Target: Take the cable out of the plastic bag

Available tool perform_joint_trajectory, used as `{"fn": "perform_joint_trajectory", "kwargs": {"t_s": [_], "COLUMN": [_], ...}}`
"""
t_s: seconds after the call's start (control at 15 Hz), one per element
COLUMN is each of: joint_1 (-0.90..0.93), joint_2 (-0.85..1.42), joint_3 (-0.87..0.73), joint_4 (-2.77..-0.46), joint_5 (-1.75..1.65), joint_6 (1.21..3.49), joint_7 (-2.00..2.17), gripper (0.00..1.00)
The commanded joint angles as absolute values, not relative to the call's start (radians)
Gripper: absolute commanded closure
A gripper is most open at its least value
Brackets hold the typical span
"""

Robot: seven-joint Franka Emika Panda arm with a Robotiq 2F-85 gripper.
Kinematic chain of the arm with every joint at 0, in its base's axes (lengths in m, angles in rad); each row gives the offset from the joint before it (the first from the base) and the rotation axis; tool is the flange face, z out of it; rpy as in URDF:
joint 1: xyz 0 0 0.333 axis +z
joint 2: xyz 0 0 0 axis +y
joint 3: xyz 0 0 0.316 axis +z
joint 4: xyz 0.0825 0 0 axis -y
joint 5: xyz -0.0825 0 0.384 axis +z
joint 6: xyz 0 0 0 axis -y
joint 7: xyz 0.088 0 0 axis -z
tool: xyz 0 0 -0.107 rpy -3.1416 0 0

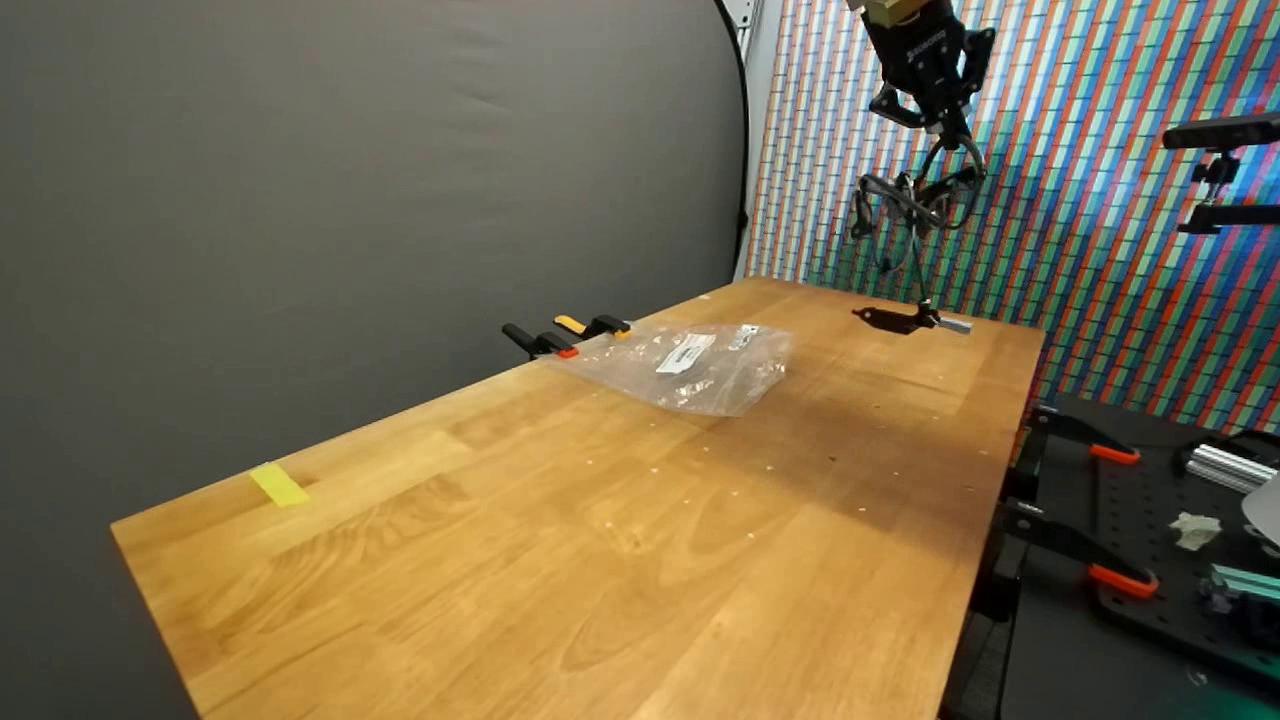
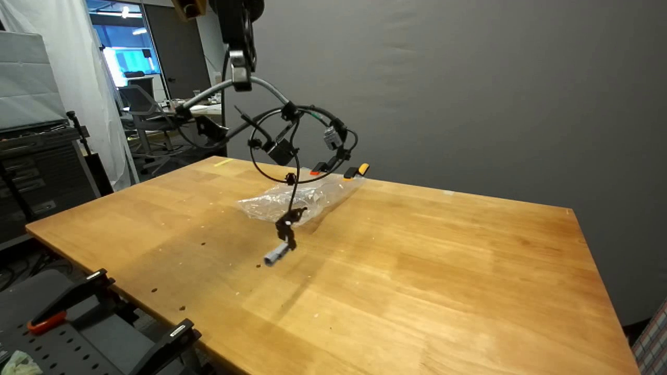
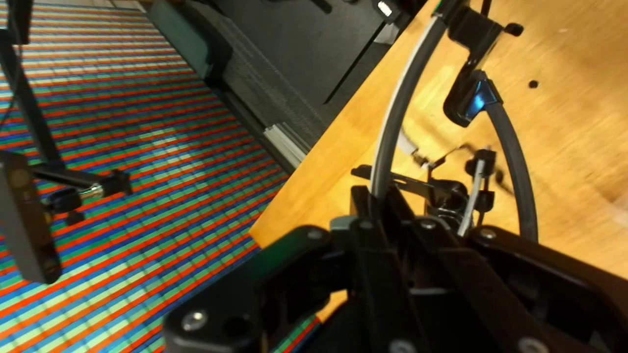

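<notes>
Cable [image 2: 281, 152]: located outside the plastic bag [image 1: 720, 382], suspended over the desk [image 1: 560, 560] from the tool [image 3: 379, 203]. It is black and grey, gathered in several loops with clips along its length. In both exterior views, one strand drops to a grey connector [image 2: 276, 254] at the lowest point; whether this end touches the desk cannot be told.

Tool: directed downward, fingers [image 2: 241, 77] narrow, holding a grey section of the cable between them.

Plastic bag: transparent, lying on the desk, with two white labels [image 1: 686, 353] visible. One edge lies at two clamps [image 1: 553, 343] on the desk's margin; whether they pinch it cannot be told.

Surroundings: yellow tape [image 1: 280, 484] is applied near the same margin, before a grey backdrop [image 1: 400, 200]. Beside the opposite margin, a dark side table [image 1: 1060, 650] carries a perforated plate [image 1: 1140, 500].
</notes>
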State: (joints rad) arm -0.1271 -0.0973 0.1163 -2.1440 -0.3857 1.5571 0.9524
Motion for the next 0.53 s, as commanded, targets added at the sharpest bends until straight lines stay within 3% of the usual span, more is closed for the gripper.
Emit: {"fn": "perform_joint_trajectory", "kwargs": {"t_s": [0.0,0.47], "joint_1": [-0.066,0.021], "joint_2": [0.004,0.279], "joint_3": [0.105,0.070], "joint_4": [-2.025,-1.870], "joint_5": [-0.505,-0.521], "joint_6": [1.416,1.165], "joint_7": [1.047,1.014], "gripper": [0.98,0.98]}}
